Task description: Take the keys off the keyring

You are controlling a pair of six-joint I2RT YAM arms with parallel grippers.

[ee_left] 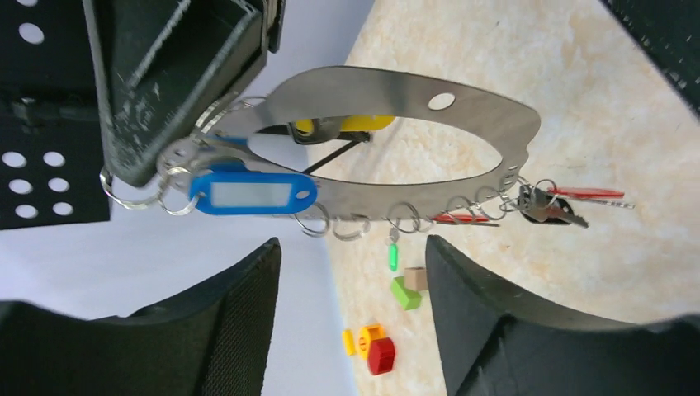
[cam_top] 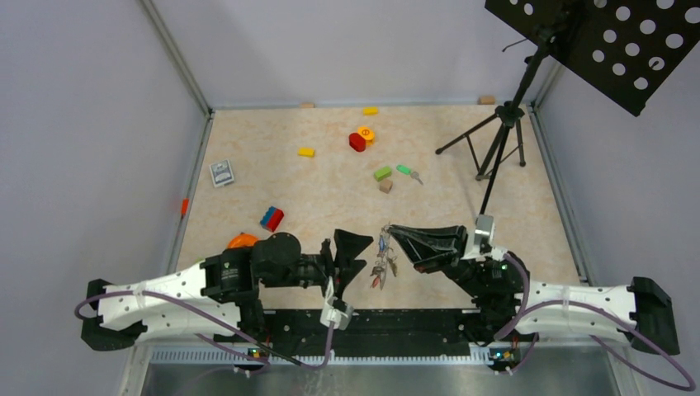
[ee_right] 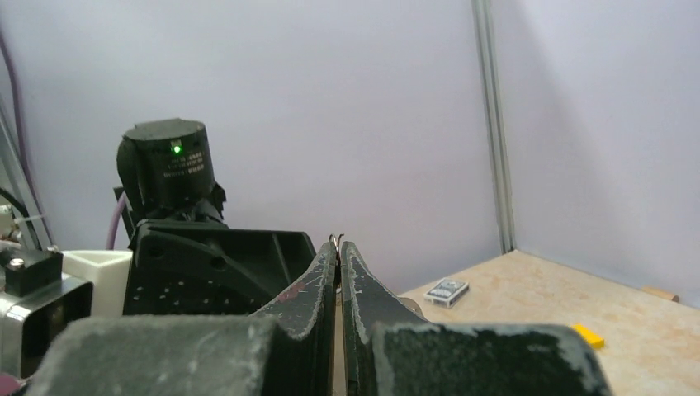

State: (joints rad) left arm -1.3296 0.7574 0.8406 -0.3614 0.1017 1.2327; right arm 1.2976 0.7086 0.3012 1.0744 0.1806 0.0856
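Beige tabletop, lavender walls. Left gripper [ee_left: 351, 326] had its fingers spread apart, just beside the keyring [ee_left: 495, 115]. That hung between the arms from the right gripper [ee_right: 338, 247], pinched tight on one small ring. Keys [ee_left: 551, 206] dangled off small rings on the flat metal loop. Coloured blocks [cam_top: 363, 139] lay scattered beyond.
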